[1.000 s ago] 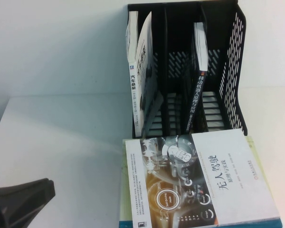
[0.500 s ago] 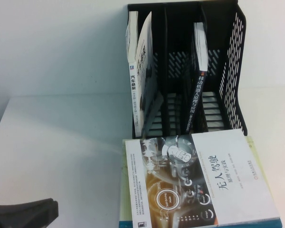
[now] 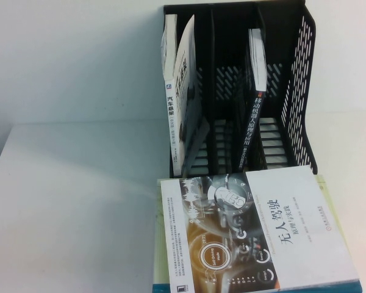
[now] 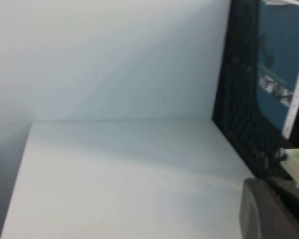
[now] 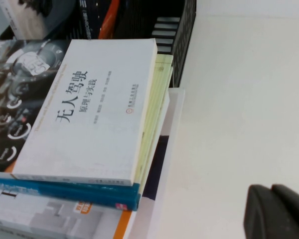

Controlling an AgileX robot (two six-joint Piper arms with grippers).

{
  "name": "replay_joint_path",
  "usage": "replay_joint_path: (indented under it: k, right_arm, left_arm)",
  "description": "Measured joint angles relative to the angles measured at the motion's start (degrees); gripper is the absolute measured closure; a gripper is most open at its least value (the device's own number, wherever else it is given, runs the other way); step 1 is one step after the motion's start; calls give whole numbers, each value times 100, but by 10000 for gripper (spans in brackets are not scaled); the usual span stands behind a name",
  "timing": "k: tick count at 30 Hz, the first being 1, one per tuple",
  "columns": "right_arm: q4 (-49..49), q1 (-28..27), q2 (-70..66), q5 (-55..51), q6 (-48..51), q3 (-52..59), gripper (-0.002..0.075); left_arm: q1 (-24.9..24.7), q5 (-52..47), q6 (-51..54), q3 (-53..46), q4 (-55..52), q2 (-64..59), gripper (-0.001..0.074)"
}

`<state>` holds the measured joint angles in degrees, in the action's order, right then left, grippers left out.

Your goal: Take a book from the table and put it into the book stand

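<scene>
The black book (image 3: 251, 131) with white title lettering stood upright in the slotted plastic book stand (image 3: 299, 91), right of its middle divider, at the far side of the smooth white table (image 3: 79, 201). A glossy white book (image 3: 256, 229) topped the near pile. Both grippers, left gripper (image 4: 271, 211) and right gripper (image 5: 276, 211), showed only dark edges near the table; both were closed and empty.

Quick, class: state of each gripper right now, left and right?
Left gripper: closed; nothing seen held, beside the book stand.
Right gripper: closed; nothing seen held, over the table.
</scene>
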<state>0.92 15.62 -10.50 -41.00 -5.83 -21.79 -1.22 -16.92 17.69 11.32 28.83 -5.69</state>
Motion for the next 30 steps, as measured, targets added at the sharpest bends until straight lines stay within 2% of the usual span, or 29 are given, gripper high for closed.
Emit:
replay_joint_path:
  k: [4,10,17,30]
  right_arm:
    - [0,0,0,0,0,0,729]
    - [0,0,0,0,0,0,729]
    - [0,0,0,-10,0,0,729]
    - [0,0,0,-10,0,0,729]
  left_arm:
    - [267,230,0,-687,100,482,738]
    - [279,228,9,-1246,125,620,738]
    - [279,-343,9,-1246,175,630,738]
    - [279,-390,9,-1239,258,630,738]
